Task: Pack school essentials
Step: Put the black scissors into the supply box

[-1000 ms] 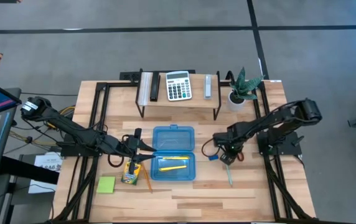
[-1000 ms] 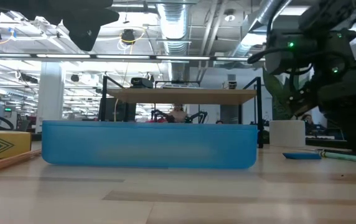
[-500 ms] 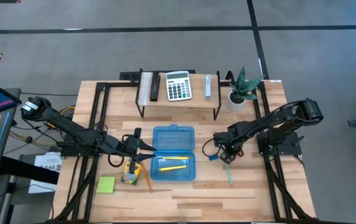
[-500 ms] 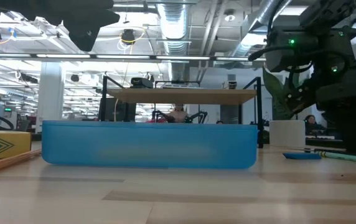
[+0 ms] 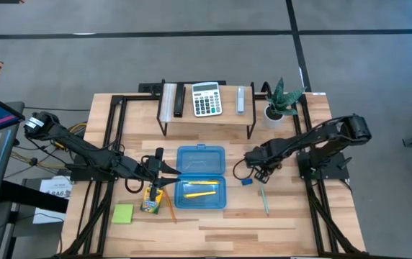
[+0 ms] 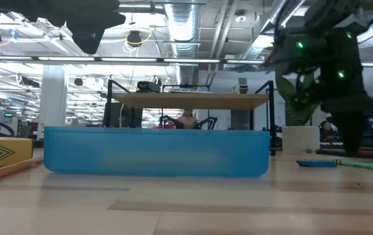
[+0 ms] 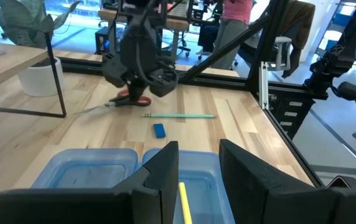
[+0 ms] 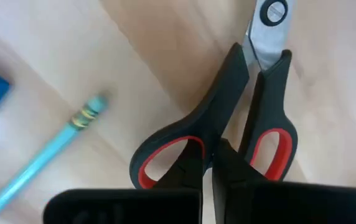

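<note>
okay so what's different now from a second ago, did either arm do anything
The right gripper closed its fingers above the handles of the red-handled scissors and shifted slightly toward the plant pot, away from the teal pen. The left gripper stayed at the case's edge; the pen and blue eraser haven't moved.

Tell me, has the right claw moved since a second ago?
Yes. In the high view the right gripper, shut above the scissors, has shifted up the picture, away from the teal pen and toward the plant pot.
</note>
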